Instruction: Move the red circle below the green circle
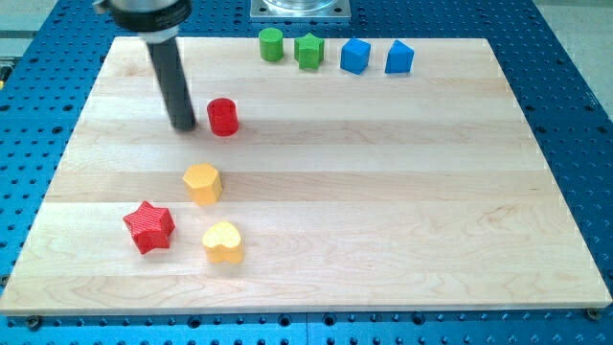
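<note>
The red circle (222,117) stands on the wooden board in the upper left part. The green circle (271,44) stands near the board's top edge, up and to the right of the red circle. My tip (184,126) rests on the board just left of the red circle, a small gap apart from it. The dark rod rises from the tip toward the view's top left.
A green star-like block (308,51) stands right of the green circle, then a blue block (355,56) and a second blue block (399,58). A yellow hexagon (203,183), a red star (148,227) and a yellow heart (223,243) lie lower left. The wooden board (402,192) sits on a blue perforated table.
</note>
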You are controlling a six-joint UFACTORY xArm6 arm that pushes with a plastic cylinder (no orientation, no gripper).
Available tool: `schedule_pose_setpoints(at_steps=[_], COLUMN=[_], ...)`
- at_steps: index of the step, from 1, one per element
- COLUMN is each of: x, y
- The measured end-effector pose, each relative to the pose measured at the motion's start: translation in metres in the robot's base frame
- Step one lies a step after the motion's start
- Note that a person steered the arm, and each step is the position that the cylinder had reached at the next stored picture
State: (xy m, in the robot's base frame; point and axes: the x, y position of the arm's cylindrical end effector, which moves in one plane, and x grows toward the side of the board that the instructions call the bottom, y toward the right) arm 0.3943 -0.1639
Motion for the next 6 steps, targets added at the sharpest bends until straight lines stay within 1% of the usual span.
schedule_pose_setpoints(at_steps=[1,2,3,4,6], x=[0.0,-0.087,-0.1,-0.096,-0.096], y=[0.062,0.073,0.081,0.089,0.138])
